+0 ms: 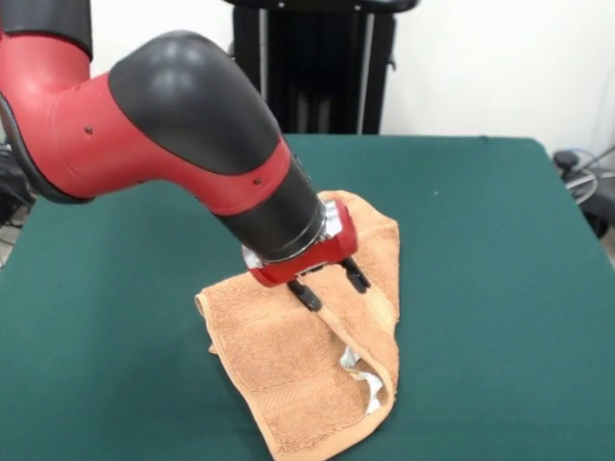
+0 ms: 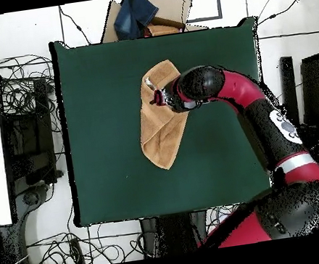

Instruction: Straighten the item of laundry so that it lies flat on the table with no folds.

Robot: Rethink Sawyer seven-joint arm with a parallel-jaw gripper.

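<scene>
The orange-tan towel (image 1: 288, 365) lies crumpled in the middle of the green table (image 1: 500, 240). Its right edge is folded over in a long ridge, and the white label (image 1: 368, 386) shows near the front corner. My gripper (image 1: 332, 286) points down over the towel's middle, next to the fold. Its two black fingers are apart with nothing between them. In the overhead view the towel (image 2: 158, 127) lies as a long diagonal shape on the table (image 2: 106, 145), with the gripper (image 2: 160, 98) over its upper part.
The arm (image 1: 183, 125) reaches in from the upper left and hides the towel's far left part. The black pedestal (image 1: 312, 67) stands behind the table. A cardboard box with blue cloth (image 2: 147, 13) sits beyond one table edge, and cables (image 2: 27, 105) lie on the floor.
</scene>
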